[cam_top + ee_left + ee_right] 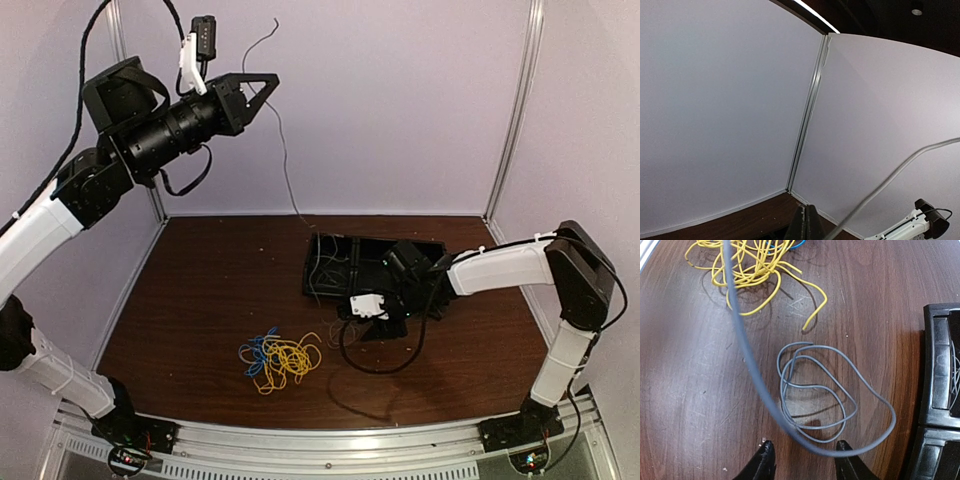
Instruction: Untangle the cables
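High at far left, left gripper (272,85) is clamped on thin pale grey wire (284,160), probably lifting it clear of black plastic tray (330,262). Right gripper (805,462) hovers, fingers apart, over grey wire coil (815,395). Yellow-blue cable tangle (280,358) lies near-left, untouched.

Near the table's (200,290) front edge, the yellow cable (292,358) mixes with a seemingly blue cable (257,350). The table is dark brown wood-grain, the grey cable (286,165) pale, the tray (335,262) black.
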Controlling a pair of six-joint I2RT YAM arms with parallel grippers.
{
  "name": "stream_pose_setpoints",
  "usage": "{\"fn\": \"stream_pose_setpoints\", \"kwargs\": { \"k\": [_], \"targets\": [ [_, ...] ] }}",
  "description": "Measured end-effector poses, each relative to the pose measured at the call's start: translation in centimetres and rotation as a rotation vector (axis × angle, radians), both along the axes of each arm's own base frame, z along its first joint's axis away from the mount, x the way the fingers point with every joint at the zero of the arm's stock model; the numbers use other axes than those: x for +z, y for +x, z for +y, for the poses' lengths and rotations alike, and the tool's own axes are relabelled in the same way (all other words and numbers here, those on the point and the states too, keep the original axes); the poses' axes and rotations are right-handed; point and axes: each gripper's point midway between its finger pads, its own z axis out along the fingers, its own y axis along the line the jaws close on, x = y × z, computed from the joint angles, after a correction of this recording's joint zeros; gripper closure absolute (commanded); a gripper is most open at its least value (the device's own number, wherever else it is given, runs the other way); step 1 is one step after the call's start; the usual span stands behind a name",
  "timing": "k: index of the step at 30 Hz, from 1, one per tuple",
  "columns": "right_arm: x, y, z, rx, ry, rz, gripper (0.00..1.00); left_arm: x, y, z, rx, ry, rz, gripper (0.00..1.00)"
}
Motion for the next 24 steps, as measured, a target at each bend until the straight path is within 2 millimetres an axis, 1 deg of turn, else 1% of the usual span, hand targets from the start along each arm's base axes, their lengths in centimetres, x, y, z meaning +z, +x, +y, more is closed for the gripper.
{"fn": "stream_pose_setpoints", "kwargs": {
  "k": [2, 6, 12, 15, 18, 19, 20, 22, 23, 24],
  "targets": [
    [-0.1, 0.0, 0.4, 0.014, -0.005, -0.006, 0.60, 0.1, 0.0, 0.2, 0.005, -0.003, -0.001, 1.00],
    [-0.8, 0.2, 1.0, 0.027, -0.020, -0.003, 0.60, 0.4, -0.1, 0.6, 0.015, -0.009, -0.006, 1.00],
    [-2.1, 0.1, 1.1, 0.048, -0.059, 0.017, 0.57, 0.6, -0.1, 0.9, 0.027, -0.009, -0.015, 1.00],
    [-2.8, 0.5, 1.4, 0.065, -0.081, 0.028, 0.57, 0.7, -0.1, 1.2, 0.038, -0.009, -0.019, 1.00],
    [-3.0, 1.2, 2.4, 0.089, -0.090, 0.045, 0.66, 0.7, 0.0, 1.4, 0.049, -0.006, -0.021, 1.00],
    [-3.1, 1.4, 2.8, 0.101, -0.089, 0.045, 0.70, 0.7, 0.0, 1.5, 0.053, -0.005, -0.022, 1.00],
    [-3.1, 1.5, 3.0, 0.112, -0.094, 0.056, 0.77, 0.6, 0.1, 1.6, 0.057, -0.003, -0.021, 1.00],
    [-3.2, 1.6, 3.5, 0.131, -0.101, 0.076, 0.96, 0.5, 0.1, 1.8, 0.066, 0.000, -0.022, 1.00],
    [-3.2, 1.6, 3.7, 0.141, -0.100, 0.081, 1.00, 0.5, 0.2, 2.0, 0.071, 0.001, -0.023, 1.00],
    [-3.3, 1.5, 3.7, 0.148, -0.103, 0.085, 1.00, 0.6, 0.3, 2.1, 0.078, 0.000, -0.024, 1.00]
  ]
}}
